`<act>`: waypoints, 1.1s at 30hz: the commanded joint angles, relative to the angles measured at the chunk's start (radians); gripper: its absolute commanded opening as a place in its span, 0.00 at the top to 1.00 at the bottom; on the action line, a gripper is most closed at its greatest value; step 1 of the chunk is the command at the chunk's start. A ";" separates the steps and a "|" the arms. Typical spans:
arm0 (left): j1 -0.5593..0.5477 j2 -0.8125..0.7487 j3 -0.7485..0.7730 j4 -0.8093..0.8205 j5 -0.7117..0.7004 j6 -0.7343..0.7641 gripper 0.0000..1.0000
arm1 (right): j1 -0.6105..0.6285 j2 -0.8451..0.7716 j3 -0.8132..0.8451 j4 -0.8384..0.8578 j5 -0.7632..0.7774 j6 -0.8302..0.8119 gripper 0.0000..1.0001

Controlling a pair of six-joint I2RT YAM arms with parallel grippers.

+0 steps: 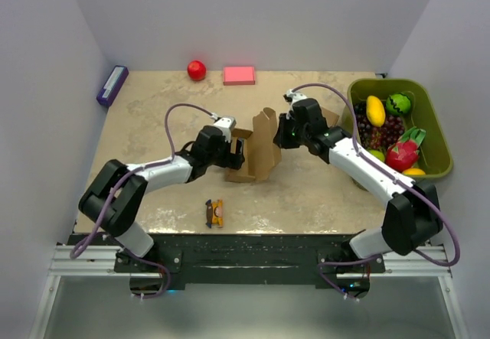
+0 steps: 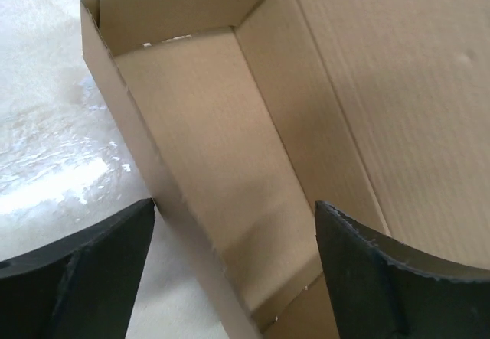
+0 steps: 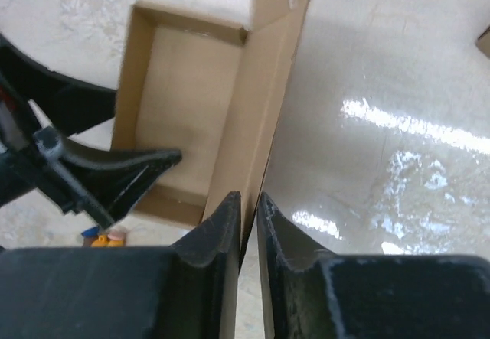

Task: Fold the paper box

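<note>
The paper box [image 1: 256,154] is a low brown cardboard tray in the middle of the table, with its lid flap [image 3: 269,86] standing upright on the right side. My left gripper [image 1: 238,155] is open and straddles the tray's left wall [image 2: 164,193]: one finger is outside over the table, the other over the tray floor. The outer finger touches the cardboard. My right gripper [image 3: 248,198] is shut on the edge of the upright lid flap, the cardboard pinched between both fingers. It reaches the flap from the right in the top view [image 1: 280,134].
A green bin [image 1: 387,84] full of fruit stands at the right edge. At the back lie a red ball [image 1: 197,70], a pink block [image 1: 239,75] and a purple item [image 1: 112,85]. A small orange toy [image 1: 216,213] sits near the front. Another brown cardboard piece [image 1: 331,115] shows behind the right arm.
</note>
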 commanded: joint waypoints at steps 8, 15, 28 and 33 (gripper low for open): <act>0.023 -0.342 0.063 -0.164 0.015 0.119 0.04 | 0.005 0.147 0.311 -0.131 -0.166 -0.375 0.89; 0.115 -0.414 0.198 -0.351 0.285 0.294 0.02 | 0.006 0.215 0.464 -0.273 -0.381 -0.563 1.00; 0.273 -0.186 0.264 -0.322 0.510 0.471 0.05 | 0.003 0.131 0.394 -0.170 -0.223 -0.448 0.62; 0.273 -0.083 0.301 -0.311 0.546 0.480 0.08 | 0.005 -0.036 0.271 -0.112 -0.023 -0.335 0.25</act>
